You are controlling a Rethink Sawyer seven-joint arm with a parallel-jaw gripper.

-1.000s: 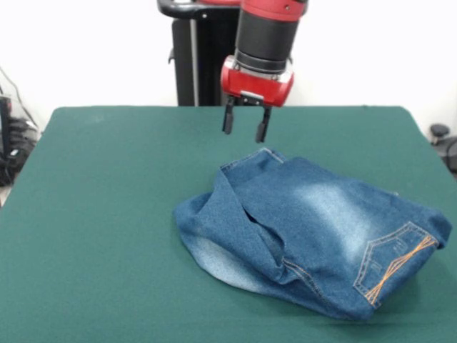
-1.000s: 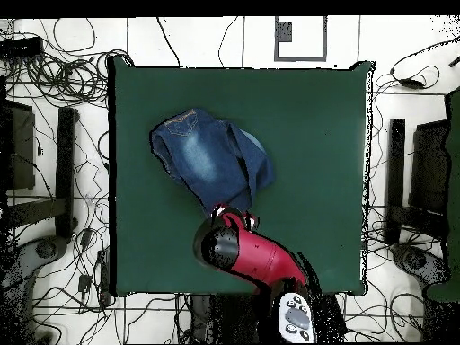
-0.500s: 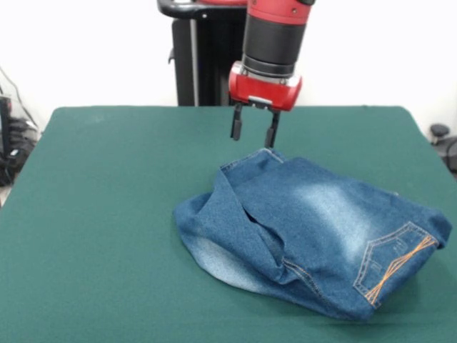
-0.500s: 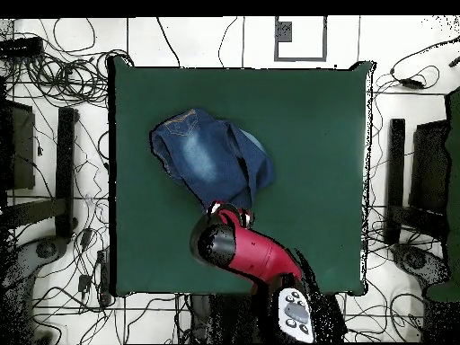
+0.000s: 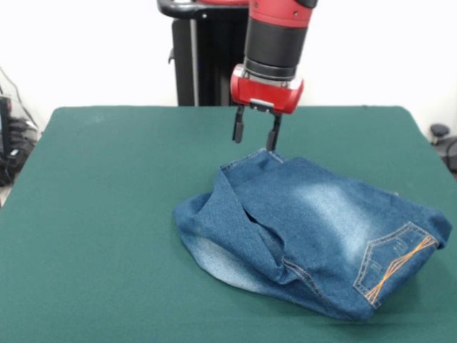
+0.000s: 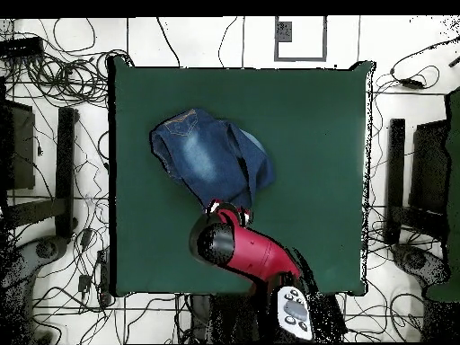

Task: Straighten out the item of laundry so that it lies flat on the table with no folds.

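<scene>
The faded blue denim jeans (image 5: 314, 236) lie bunched and folded on the dark green cloth worktop (image 5: 107, 214), unflattened, with the red arm's tool (image 5: 255, 136) spread just above their far corner, gripping nothing.

- Illumination: bright, even, diffuse; source apparently overhead.
- Shadows: soft, faint on the table (image 5: 107, 214) below the pincer (image 5: 255, 133) and along the jeans' (image 5: 314, 229) edges.
- Glare: wall behind the pincer washed out white.
- Focus: front view mildly soft throughout.
</scene>
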